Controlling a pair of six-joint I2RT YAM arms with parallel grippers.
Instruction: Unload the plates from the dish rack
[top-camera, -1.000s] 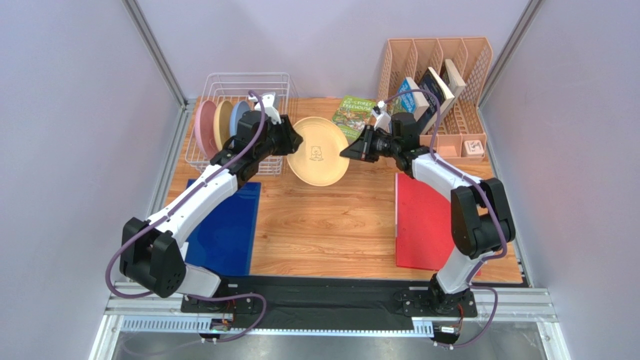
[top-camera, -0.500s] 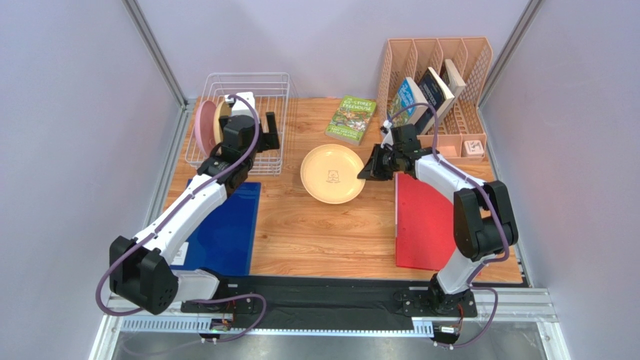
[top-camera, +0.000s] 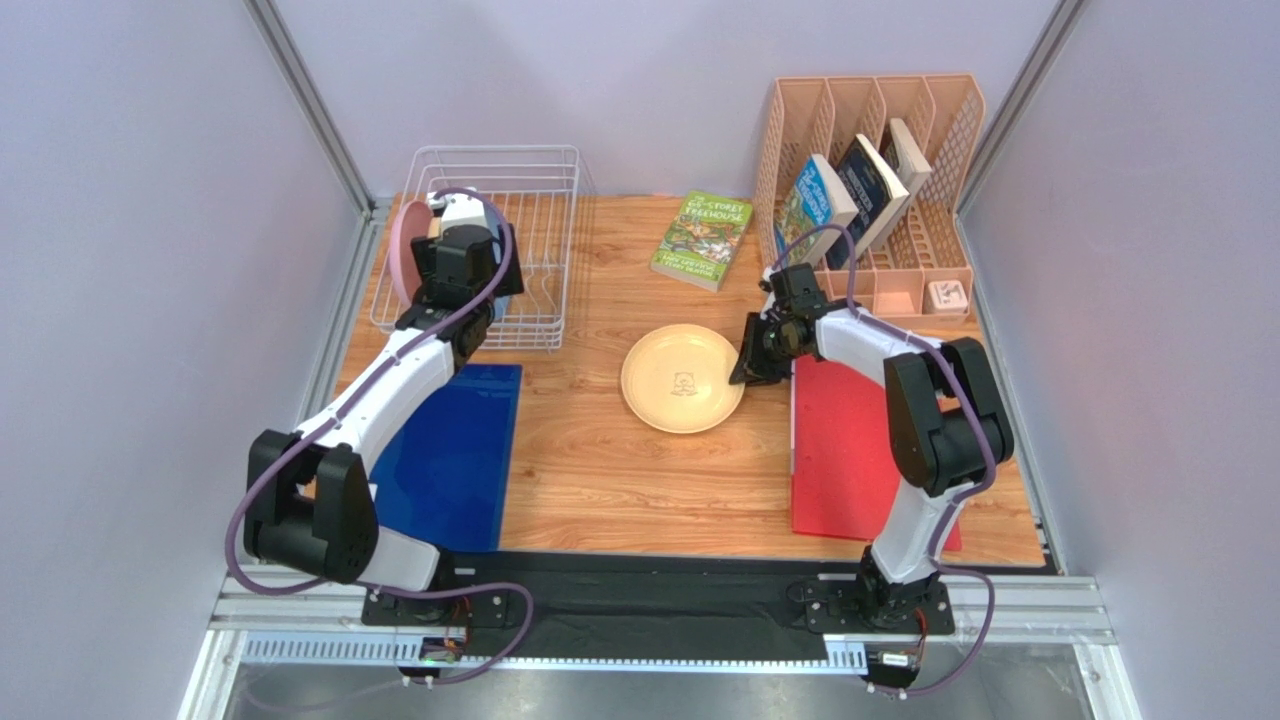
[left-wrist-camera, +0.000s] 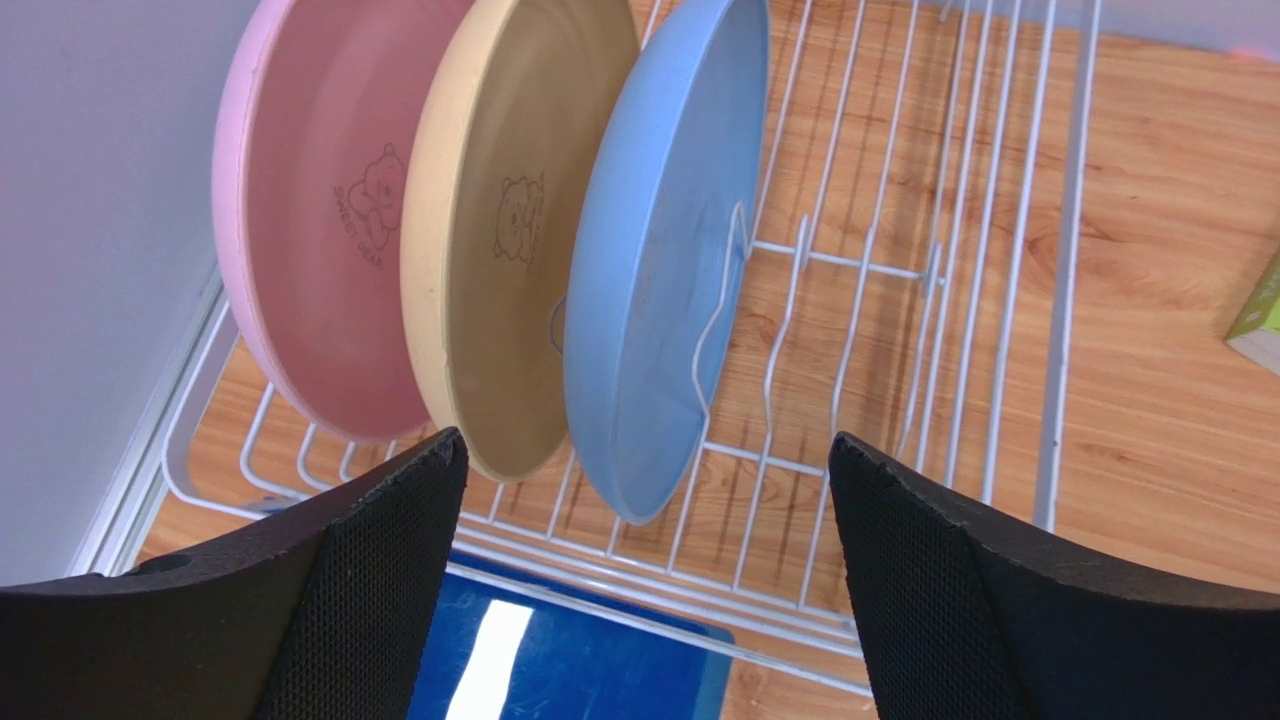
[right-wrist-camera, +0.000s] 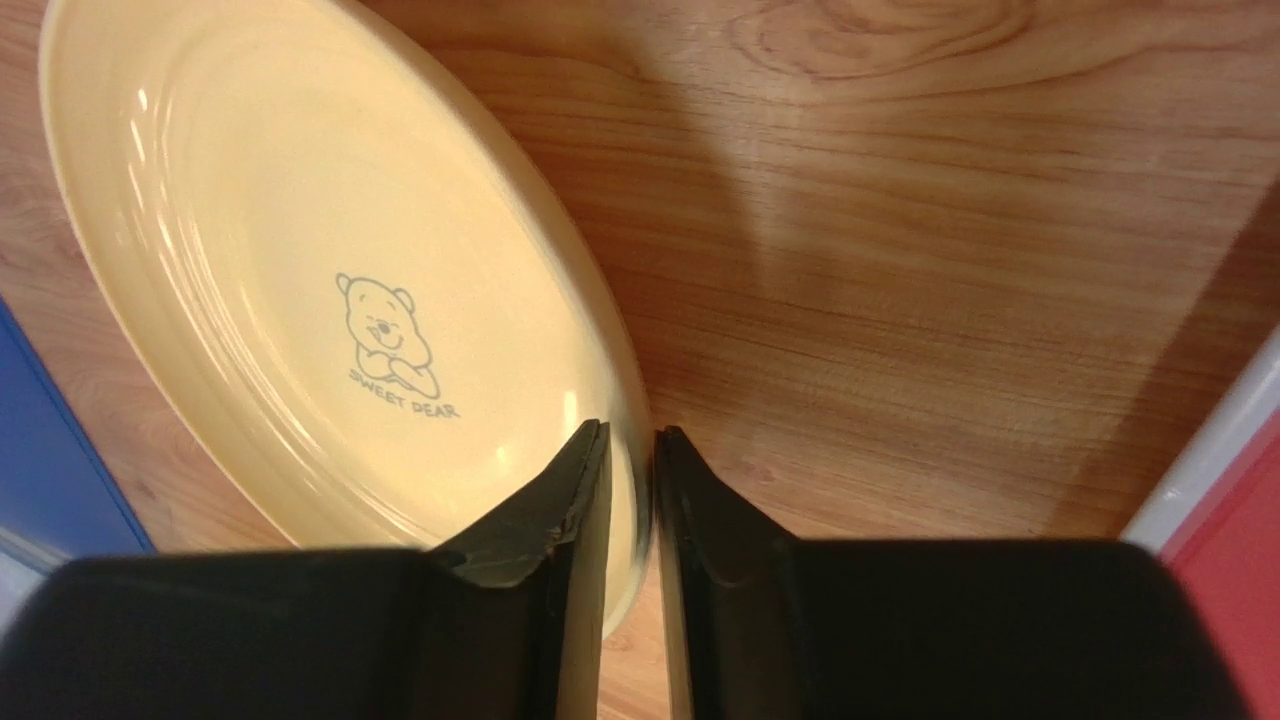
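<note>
A cream-yellow plate (top-camera: 684, 378) lies on the wood table centre; it also shows in the right wrist view (right-wrist-camera: 331, 300). My right gripper (top-camera: 747, 365) is shut on its right rim (right-wrist-camera: 633, 495). The white wire dish rack (top-camera: 541, 195) stands at the back left. In the left wrist view a pink plate (left-wrist-camera: 323, 195), a cream-yellow plate (left-wrist-camera: 504, 225) and a light blue plate (left-wrist-camera: 669, 255) stand upright in the rack (left-wrist-camera: 902, 270). My left gripper (left-wrist-camera: 646, 585) is open and empty above the rack's near edge, over these plates (top-camera: 403, 248).
A blue mat (top-camera: 451, 458) lies front left and a red mat (top-camera: 849, 450) front right. A green book (top-camera: 702, 237) lies at the back centre. A peach organiser (top-camera: 879, 165) with books stands back right.
My right gripper carried the cream-yellow plate down and right until it lies flat on the table. My left gripper let go of it and moved back left over the rack.
</note>
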